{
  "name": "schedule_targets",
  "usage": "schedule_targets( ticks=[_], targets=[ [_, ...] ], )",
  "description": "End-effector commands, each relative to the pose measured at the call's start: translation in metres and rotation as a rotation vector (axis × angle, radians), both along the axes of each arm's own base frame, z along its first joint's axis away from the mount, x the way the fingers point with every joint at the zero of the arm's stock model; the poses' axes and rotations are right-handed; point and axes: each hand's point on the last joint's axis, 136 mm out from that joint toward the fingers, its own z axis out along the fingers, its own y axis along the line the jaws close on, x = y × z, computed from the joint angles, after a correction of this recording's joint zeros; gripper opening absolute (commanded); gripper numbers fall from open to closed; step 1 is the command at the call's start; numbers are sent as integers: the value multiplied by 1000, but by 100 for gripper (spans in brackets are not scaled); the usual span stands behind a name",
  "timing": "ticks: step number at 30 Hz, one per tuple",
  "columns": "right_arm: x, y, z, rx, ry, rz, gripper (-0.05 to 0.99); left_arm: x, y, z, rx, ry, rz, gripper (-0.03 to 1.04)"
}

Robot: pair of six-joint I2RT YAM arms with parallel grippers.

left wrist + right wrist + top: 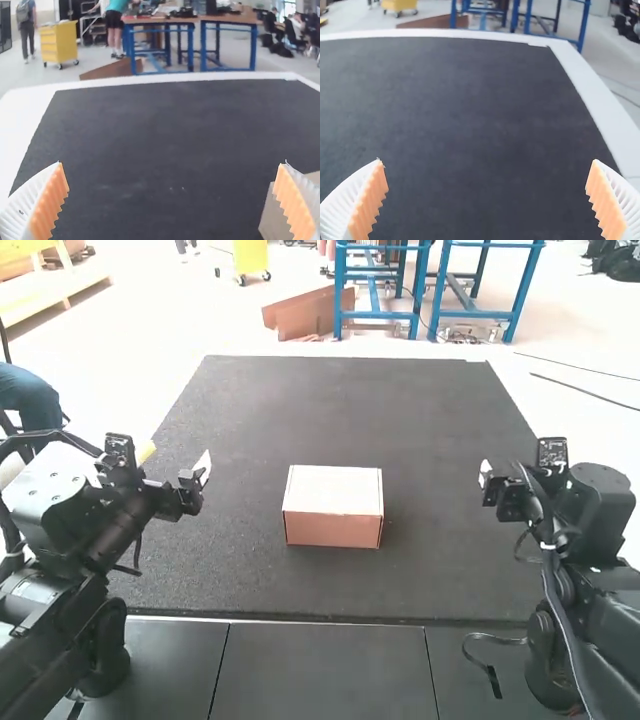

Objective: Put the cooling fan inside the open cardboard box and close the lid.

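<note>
At mid-frame on the black mat (420, 420), your cardboard box (333, 505) sits closed, long axis left-right, fan probably inside, left pincer (196, 486) a bit nearer on its left than right pincer (490, 488) on its right, both wide and empty.

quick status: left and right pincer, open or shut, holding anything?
left pincer: open, holding nothing.
right pincer: open, holding nothing.
</note>
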Motion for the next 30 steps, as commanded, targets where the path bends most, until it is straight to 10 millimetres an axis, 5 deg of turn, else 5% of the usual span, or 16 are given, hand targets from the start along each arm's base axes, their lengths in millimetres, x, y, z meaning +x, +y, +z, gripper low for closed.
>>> schedule_targets(
  ticks=[1, 4, 30],
  targets=[
    [-9, 3, 12, 16, -56, 25, 91, 1, 11, -5, -25, 18, 49, 97],
    [-21, 9, 23, 21, -110, 59, 91, 1, 12, -7, -18, 24, 51, 97],
    [-21, -1, 4, -21, -34, 32, 91, 2, 13, -7, 5, 21, 57, 97]
  ],
)
